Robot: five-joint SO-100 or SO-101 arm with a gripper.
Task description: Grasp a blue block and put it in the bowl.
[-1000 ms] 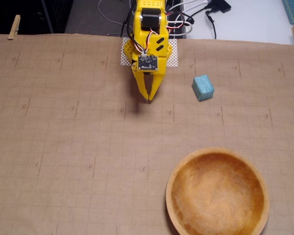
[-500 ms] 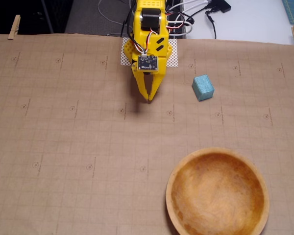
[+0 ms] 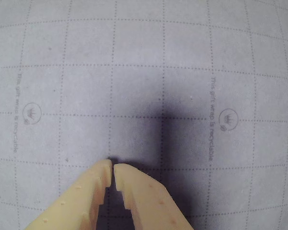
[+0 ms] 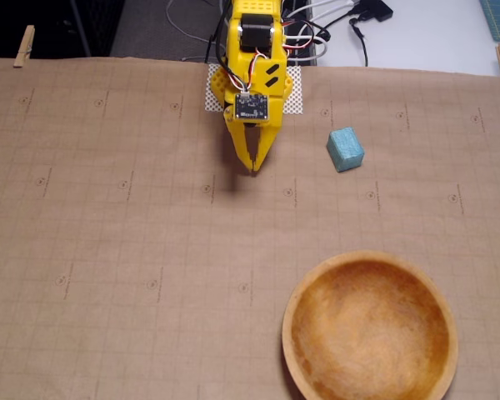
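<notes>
The blue block (image 4: 345, 149), a small matte teal cuboid with a speckled face, lies on the table (image 4: 108, 250) in the fixed view, to the right of the pincer (image 4: 255, 169) and apart from it. Well below it in that view sits the bowl (image 4: 369, 327), round, shallow, orange-brown wood with a paler rim and mottled inside, holding nothing. The yellow plastic pincer points down at the gridded brown wrapping paper, its tips (image 3: 111, 168) nearly meeting, gripping nothing, a dark shadow beneath.
</notes>
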